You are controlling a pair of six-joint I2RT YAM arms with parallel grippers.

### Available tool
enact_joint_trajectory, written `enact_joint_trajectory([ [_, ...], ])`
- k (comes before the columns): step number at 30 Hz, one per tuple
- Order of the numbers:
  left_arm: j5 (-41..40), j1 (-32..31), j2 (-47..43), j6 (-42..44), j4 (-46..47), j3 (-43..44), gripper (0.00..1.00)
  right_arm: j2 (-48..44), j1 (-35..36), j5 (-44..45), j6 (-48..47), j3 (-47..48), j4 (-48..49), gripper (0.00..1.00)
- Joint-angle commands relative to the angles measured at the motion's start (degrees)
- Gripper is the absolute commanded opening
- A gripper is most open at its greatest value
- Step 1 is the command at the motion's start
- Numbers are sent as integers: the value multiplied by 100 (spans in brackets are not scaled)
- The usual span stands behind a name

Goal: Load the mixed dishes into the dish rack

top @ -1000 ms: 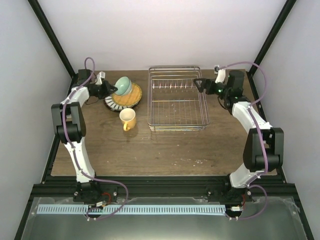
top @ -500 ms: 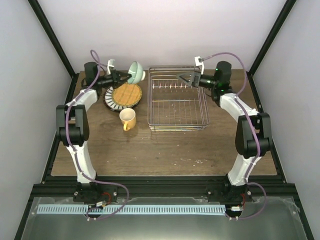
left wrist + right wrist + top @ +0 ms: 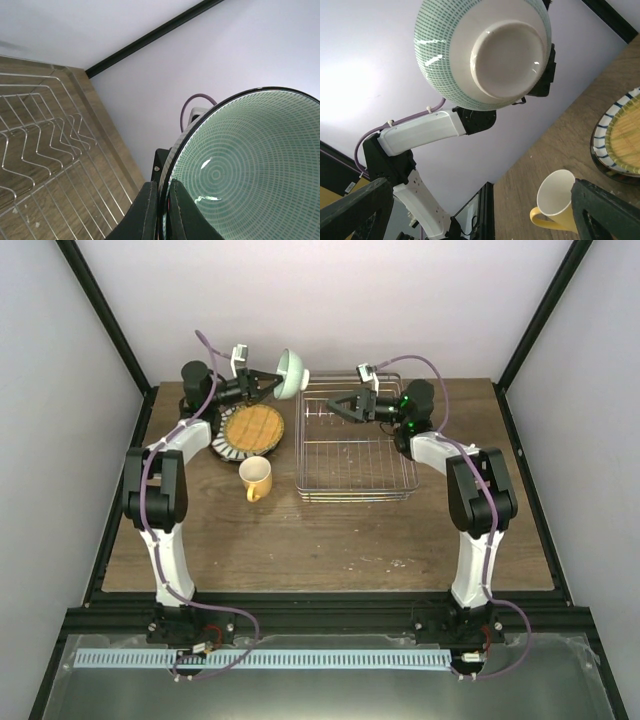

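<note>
The pale green bowl (image 3: 292, 372) hangs in the air at the upper centre of the top view. It is tipped on its side, just off the far left corner of the dish rack (image 3: 355, 445). The left fingers (image 3: 147, 212) pinch its rim, one inside and one outside, as the left wrist view shows along its bottom edge.

The bowl looks like glazed ceramic: stiff, rather heavy for a rim pinch, slick, and likely to chip if it knocks the wire. The rim is the sensible place to hold it, though I judge it could swivel in that grip if swung fast. Its underside faces the right wrist camera.

The right fingers (image 3: 355, 212) are spread wide and empty over the rack's far end, pointing toward the bowl.

Below and left of the bowl, the small yellow-orange plate (image 3: 252, 427) tops a stack, with the striped plate (image 3: 218, 445) showing beneath it. The yellow mug (image 3: 256, 478) stands on the surface (image 3: 330, 540) just in front of the stack.
</note>
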Motion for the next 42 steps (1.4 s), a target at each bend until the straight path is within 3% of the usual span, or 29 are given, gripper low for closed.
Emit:
enact_joint_trajectory([
  [1, 141, -85, 13, -390, 825, -25, 0, 189, 47, 95, 936, 134, 1465, 98],
  [6, 154, -208, 16, -617, 1126, -113, 0, 837, 125, 329, 2162, 479, 2869, 99],
  [9, 171, -272, 13, -775, 1307, -195, 0, 1137, 178, 445, 2480, 722, 3209, 99],
  [23, 99, -366, -105, -734, 1419, -640, 0, 1426, 226, 532, 2548, 1411, 3062, 93],
  [42, -104, -472, 292, -947, 1633, -225, 0, 1625, 457, 483, 2630, 1655, 3062, 88],
])
